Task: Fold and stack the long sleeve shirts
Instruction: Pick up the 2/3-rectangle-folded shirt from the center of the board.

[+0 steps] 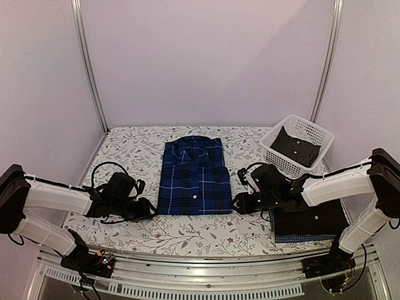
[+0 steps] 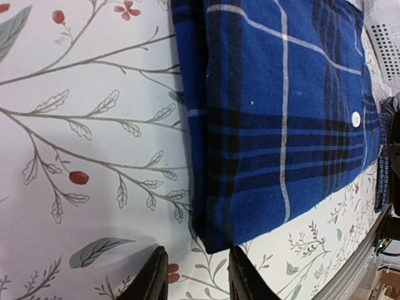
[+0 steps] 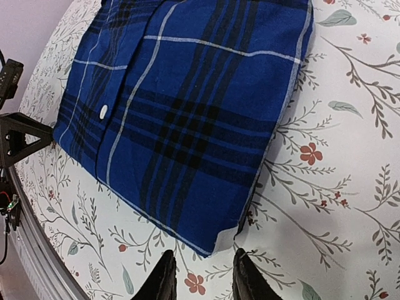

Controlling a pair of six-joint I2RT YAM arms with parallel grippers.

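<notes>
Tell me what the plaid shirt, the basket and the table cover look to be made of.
The plaid shirt looks like woven cloth, perhaps cotton flannel: matte, soft folds, sewn button. The basket seems white moulded plastic: rigid lattice walls. The table cover is a smooth floral-printed sheet; cloth or vinyl, I cannot tell.

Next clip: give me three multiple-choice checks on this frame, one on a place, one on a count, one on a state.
1. Where does the folded plaid shirt lie?
A at the far left corner; B in the middle, between the left hand and right hand; C draped over an arm.
2. How many shirts are piled at the near right?
A one; B four; C two.
3. The left hand is:
A open and empty; B shut on a sleeve; C out of view.
Key: 1 B, both wrist views face its near corners. 2 C, a black shirt lies on a blue check shirt. 3 A, its jaws stand apart, nothing between.
</notes>
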